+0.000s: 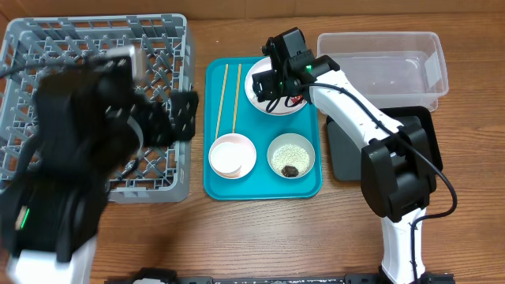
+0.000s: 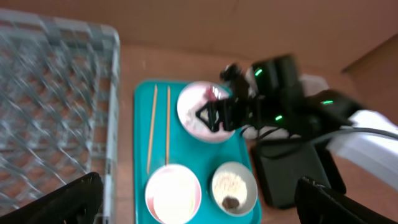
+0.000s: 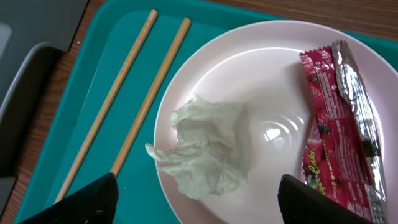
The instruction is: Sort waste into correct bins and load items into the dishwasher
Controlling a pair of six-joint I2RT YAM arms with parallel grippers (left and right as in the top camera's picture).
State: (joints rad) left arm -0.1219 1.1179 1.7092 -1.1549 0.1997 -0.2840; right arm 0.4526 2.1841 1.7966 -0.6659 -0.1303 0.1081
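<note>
Teal tray [image 1: 264,186] bears plate [image 3: 267,81], wrapper [image 3: 329,124], scrap [image 3: 202,146]; right claw [image 3: 198,190] spread wide above them, left claw [image 2: 199,199] likewise wide.

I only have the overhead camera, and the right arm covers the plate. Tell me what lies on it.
Observer: Right wrist view shows a crumpled white paper scrap on the plate, on the side nearer the chopsticks.
Operator: Go on.
Observer: A red wrapper lies along the opposite side, apart from the paper.
Operator: Report the right hand.
Observer: The right hand is open above the plate, holding nothing.
</note>
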